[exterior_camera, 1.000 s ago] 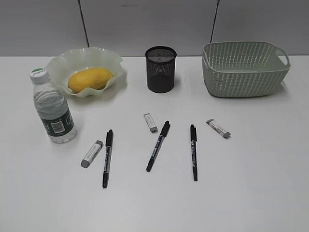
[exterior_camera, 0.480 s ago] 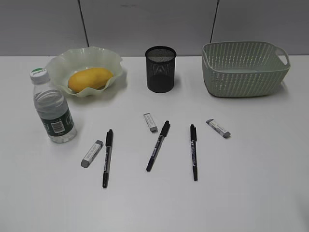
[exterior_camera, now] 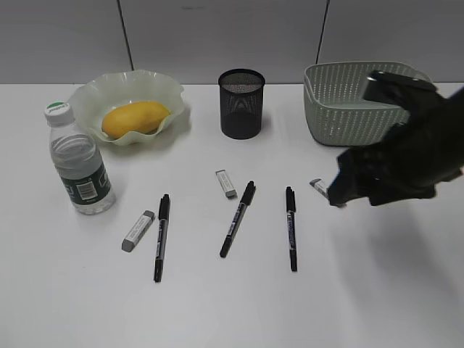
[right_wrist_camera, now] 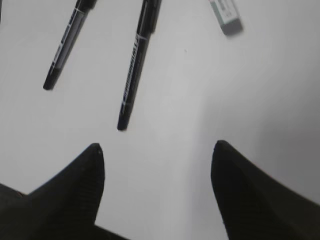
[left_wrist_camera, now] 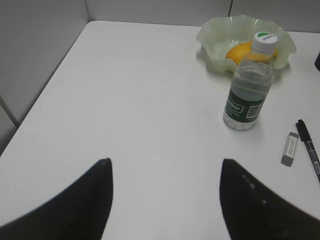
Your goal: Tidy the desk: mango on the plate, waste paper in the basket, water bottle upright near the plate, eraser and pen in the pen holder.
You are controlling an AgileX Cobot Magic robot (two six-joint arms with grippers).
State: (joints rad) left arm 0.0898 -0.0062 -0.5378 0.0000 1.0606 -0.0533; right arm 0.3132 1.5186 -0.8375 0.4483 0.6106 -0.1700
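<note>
Right gripper [right_wrist_camera: 157, 150], jaws spread, hovers near the eraser [right_wrist_camera: 226, 11] at its 1 o'clock. Likely next: descend and pinch the black pen left of it for the pen holder [exterior_camera: 241, 104].

Filling the 12 o'clock band of the exterior view: a plain grey wall [exterior_camera: 217, 36], looking matte. Cutting down through it at about 11 o'clock, a dark seam [exterior_camera: 124, 36], leaning slightly; at about 1 o'clock, a second seam [exterior_camera: 322, 32], leaning the other way. In the left wrist view, rising along the 9 o'clock side, a grey side panel [left_wrist_camera: 35, 50], meeting a back panel [left_wrist_camera: 150, 9] at 12 o'clock, with a dark seam [left_wrist_camera: 9, 112] crossing the side panel toward 8 o'clock.
</note>
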